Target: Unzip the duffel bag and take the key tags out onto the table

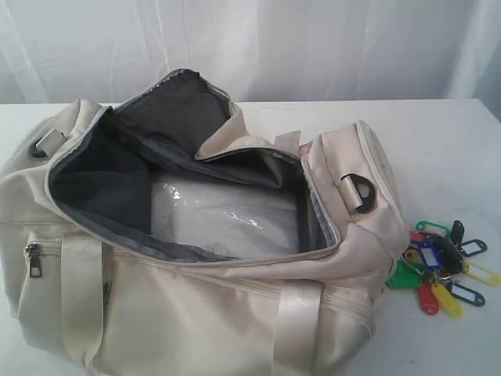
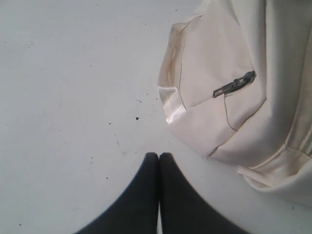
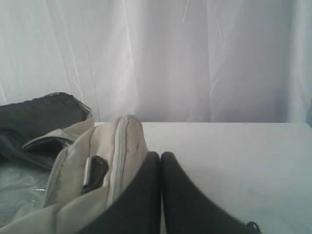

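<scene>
The cream-white duffel bag [image 1: 235, 313] lies unzipped on the white table [image 1: 446, 141], its dark grey lining and a clear plastic sheet [image 1: 223, 219] showing inside. The key tags [image 1: 442, 266], a bunch in blue, green, yellow, red and black, rest on the table right of the bag's end. Neither arm shows in the exterior view. My left gripper [image 2: 159, 156] is shut and holds nothing, above bare table beside the bag's end pocket and zip pull [image 2: 234, 84]. My right gripper [image 3: 160, 156] is shut and holds nothing, next to the bag's end with its black D-ring [image 3: 95, 170].
A white curtain [image 1: 313, 39] hangs behind the table's far edge. Bare tabletop stretches right of and behind the bag. The bag's webbing straps [image 1: 297, 321] hang over its front side.
</scene>
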`<action>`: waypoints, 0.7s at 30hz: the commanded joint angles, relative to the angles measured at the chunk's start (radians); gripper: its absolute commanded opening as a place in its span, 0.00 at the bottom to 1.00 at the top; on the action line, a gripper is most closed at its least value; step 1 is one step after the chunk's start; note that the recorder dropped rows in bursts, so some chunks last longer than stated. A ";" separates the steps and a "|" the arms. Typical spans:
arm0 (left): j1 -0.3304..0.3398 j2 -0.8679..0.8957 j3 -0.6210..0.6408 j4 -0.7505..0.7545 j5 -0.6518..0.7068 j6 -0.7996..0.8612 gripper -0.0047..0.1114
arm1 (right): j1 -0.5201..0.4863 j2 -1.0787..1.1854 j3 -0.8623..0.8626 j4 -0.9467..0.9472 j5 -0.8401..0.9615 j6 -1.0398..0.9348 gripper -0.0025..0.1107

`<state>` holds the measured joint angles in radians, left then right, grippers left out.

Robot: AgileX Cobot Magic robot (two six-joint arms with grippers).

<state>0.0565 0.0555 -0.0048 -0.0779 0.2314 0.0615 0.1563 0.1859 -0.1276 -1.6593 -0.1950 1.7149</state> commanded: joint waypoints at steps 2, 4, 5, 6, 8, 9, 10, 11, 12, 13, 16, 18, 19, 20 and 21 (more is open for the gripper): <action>0.002 -0.008 0.005 -0.003 0.001 -0.009 0.04 | -0.087 -0.010 0.047 -0.005 -0.018 -0.003 0.02; 0.002 -0.008 0.005 -0.003 0.001 -0.009 0.04 | -0.087 -0.010 0.047 0.024 -0.012 -0.003 0.02; 0.002 -0.008 0.005 -0.003 0.001 -0.009 0.04 | -0.087 -0.010 0.047 0.046 -0.012 -0.003 0.02; 0.002 -0.008 0.005 -0.003 0.001 -0.009 0.04 | -0.087 -0.010 0.047 0.062 -0.008 -0.003 0.02; 0.002 -0.008 0.005 -0.003 0.001 -0.009 0.04 | -0.087 -0.010 0.047 0.138 0.020 -0.074 0.02; 0.002 -0.008 0.005 -0.003 0.001 -0.009 0.04 | -0.087 -0.010 0.047 0.227 0.042 -0.170 0.02; 0.002 -0.008 0.005 -0.003 0.001 -0.009 0.04 | -0.087 -0.010 0.047 0.361 0.065 -0.311 0.02; 0.002 -0.008 0.005 -0.003 0.001 -0.009 0.04 | -0.087 -0.010 0.047 0.529 0.082 -0.451 0.02; 0.002 -0.008 0.005 -0.003 0.001 -0.009 0.04 | -0.087 -0.010 0.047 0.725 0.104 -0.645 0.02; 0.002 -0.008 0.005 -0.003 0.001 -0.009 0.04 | -0.087 -0.010 0.047 0.923 0.125 -0.846 0.02; 0.002 -0.008 0.005 -0.003 0.001 -0.009 0.04 | -0.087 -0.017 0.047 1.215 0.195 -1.249 0.02; 0.002 -0.008 0.005 -0.003 0.001 -0.009 0.04 | -0.087 -0.030 0.047 1.215 0.234 -1.271 0.02; 0.002 -0.008 0.005 -0.003 0.001 -0.009 0.04 | -0.087 -0.035 0.047 1.215 0.261 -1.271 0.02; 0.002 -0.008 0.005 -0.003 0.001 -0.009 0.04 | -0.087 -0.039 0.047 1.215 0.293 -1.271 0.02; 0.002 -0.008 0.005 -0.003 0.001 -0.009 0.04 | -0.087 -0.041 0.049 1.215 0.319 -1.271 0.02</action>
<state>0.0565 0.0555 -0.0048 -0.0779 0.2321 0.0615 0.0746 0.1581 -0.0837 -0.4852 0.0501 0.5030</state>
